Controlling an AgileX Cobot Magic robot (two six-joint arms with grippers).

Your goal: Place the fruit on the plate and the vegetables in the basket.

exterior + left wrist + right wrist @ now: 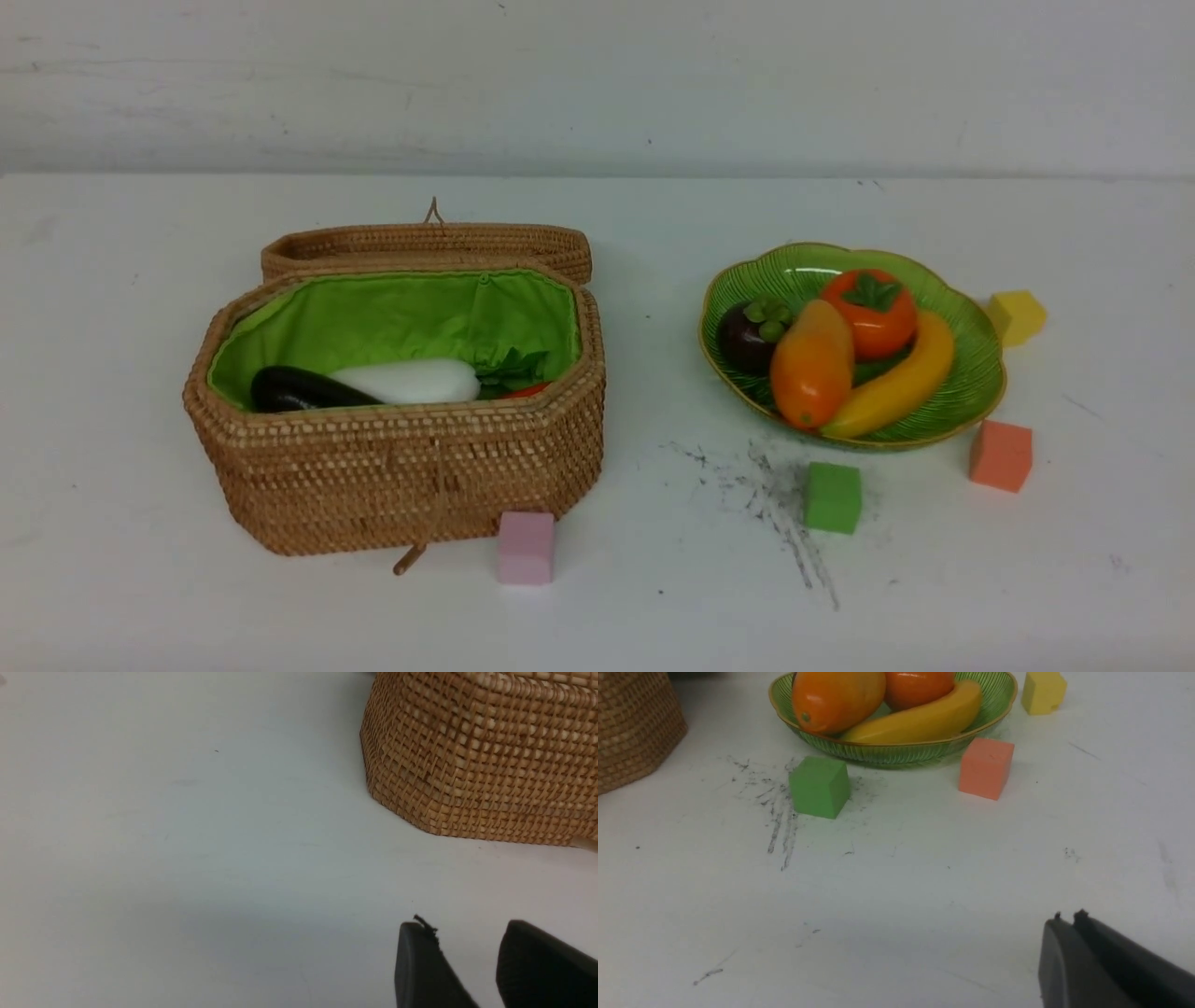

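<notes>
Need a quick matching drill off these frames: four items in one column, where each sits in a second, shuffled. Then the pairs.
Items:
1. eggplant
2. banana
3. pink cube
4. yellow cube

Places:
A. on the table behind the plate's right side
B. inside the basket, at its left end
C. on the table at the basket's front wall
D. on the plate, along its right side

Pairs: 1-B, 2-D, 3-C, 4-A

The basket stands open; the plate holds four fruits.
</notes>
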